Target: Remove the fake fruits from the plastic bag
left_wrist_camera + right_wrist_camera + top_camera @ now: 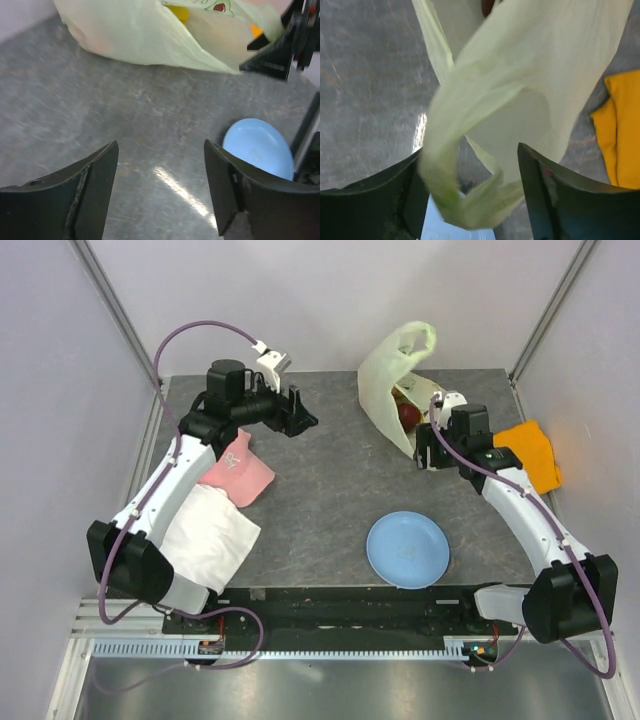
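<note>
The pale yellow-green plastic bag (385, 380) stands at the back right of the table, one loop handle (420, 338) raised. Inside its mouth I see a dark red fruit (408, 415). In the left wrist view the bag (145, 35) shows a yellow fruit (177, 12) in its opening. My right gripper (432, 452) is open at the bag's mouth. In the right wrist view a handle loop (445, 165) of the bag (535, 65) hangs blurred between the parted jaws of that gripper (472, 165). My left gripper (303, 412) is open and empty, left of the bag, over bare table (161, 150).
A light-blue plate (408, 549) lies at the front centre-right and shows in the left wrist view (260, 147). An orange cloth (535, 452) lies right of the right gripper. A pink cloth (240, 472) and a white folded cloth (210, 535) lie under the left arm.
</note>
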`<state>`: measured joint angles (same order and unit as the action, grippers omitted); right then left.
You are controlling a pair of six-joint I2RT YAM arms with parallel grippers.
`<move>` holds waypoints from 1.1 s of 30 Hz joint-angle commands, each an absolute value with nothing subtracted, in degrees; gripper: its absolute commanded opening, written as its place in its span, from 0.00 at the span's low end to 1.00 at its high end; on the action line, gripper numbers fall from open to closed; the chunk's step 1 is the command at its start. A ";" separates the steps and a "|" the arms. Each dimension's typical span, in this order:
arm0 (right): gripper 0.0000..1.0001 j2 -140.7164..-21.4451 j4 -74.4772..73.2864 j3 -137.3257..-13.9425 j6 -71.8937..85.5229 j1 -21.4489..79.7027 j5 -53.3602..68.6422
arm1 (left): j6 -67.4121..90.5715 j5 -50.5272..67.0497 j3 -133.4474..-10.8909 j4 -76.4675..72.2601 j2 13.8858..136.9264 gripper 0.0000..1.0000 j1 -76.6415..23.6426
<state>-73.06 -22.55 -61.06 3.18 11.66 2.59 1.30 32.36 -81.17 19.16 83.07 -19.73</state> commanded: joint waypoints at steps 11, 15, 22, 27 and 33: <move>0.81 -72.59 -25.43 -82.52 6.23 11.43 -0.18 | 2.28 28.92 -110.12 17.23 104.06 0.97 -25.66; 0.82 -82.32 -23.20 -88.66 12.12 10.38 -3.24 | 3.16 29.18 -106.19 17.40 100.82 0.97 -25.93; 0.83 -96.84 -21.88 -97.64 22.67 0.27 -4.31 | 0.44 29.36 -96.95 19.68 89.57 0.97 -25.93; 0.84 -104.57 -21.89 -103.09 20.74 -3.25 -4.92 | -3.86 28.92 -90.19 21.79 83.24 0.97 -25.84; 0.84 -111.70 -18.46 -102.31 21.62 -4.92 4.74 | -4.92 28.74 -86.40 23.20 80.68 0.97 -25.49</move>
